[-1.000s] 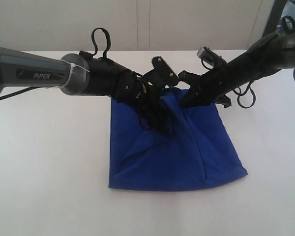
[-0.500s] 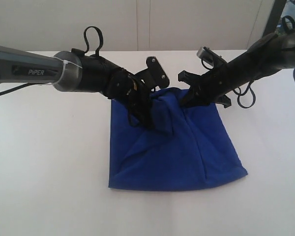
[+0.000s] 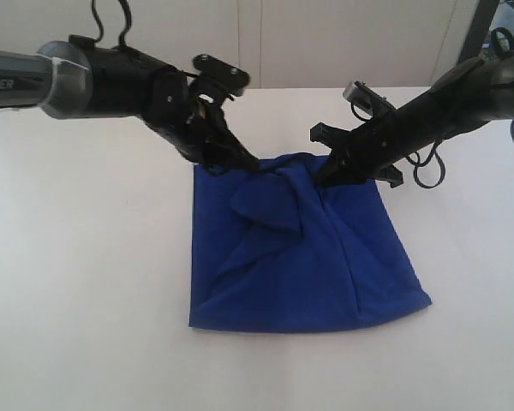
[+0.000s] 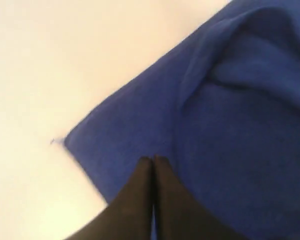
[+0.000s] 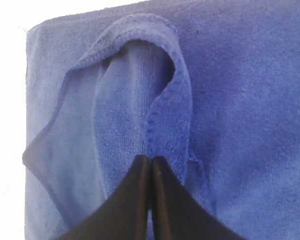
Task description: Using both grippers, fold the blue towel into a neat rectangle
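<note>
White bench [image 3: 86, 282], pale wall behind. Blue towel [image 3: 325, 265] lies rumpled at the bench middle. Left gripper [image 3: 244, 163] has pulled out of the towel's middle, where it stood spread a second ago, and is now at the towel's far left corner. Its fingers are pressed together, tips over the cloth; can't tell if any is caught. A loose flap [image 3: 270, 205] now lies where that gripper was. Right gripper [image 3: 325, 175] is unmoved at the towel's far edge, fingers pressed together against a curled hem; hold on the cloth unclear. Small thread [image 4: 55, 141] sticks off the left corner.
</note>
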{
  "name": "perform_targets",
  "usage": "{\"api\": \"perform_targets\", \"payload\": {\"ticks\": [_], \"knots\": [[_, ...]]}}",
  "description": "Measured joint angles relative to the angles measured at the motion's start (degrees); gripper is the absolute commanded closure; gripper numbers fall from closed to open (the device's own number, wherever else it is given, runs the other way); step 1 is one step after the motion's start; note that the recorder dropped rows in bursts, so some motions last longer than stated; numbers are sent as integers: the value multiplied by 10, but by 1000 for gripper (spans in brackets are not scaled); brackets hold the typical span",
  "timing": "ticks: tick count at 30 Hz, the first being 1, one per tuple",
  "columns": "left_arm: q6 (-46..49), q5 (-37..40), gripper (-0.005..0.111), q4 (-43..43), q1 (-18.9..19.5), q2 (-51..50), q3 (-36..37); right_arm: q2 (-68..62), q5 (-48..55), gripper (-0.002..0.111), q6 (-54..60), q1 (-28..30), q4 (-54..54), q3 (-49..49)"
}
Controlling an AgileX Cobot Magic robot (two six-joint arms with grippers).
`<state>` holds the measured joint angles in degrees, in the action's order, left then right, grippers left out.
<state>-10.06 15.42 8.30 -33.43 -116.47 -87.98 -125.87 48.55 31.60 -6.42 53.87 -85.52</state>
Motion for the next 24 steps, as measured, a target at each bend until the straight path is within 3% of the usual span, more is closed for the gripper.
{"api": "perform_targets", "payload": {"ticks": [4,6,18,24], "knots": [[-63,69,58,-11,28,-1,0,0,0,108,0,0,0,0],[-70,83,50,-32,31,-1,0,0,0,108,0,0,0,0],[-48,88,48,-205,31,-30,0,0,-1,108,0,0,0,0],[-36,76,48,-243,31,-30,0,0,-1,108,4,0,0,0]]}}
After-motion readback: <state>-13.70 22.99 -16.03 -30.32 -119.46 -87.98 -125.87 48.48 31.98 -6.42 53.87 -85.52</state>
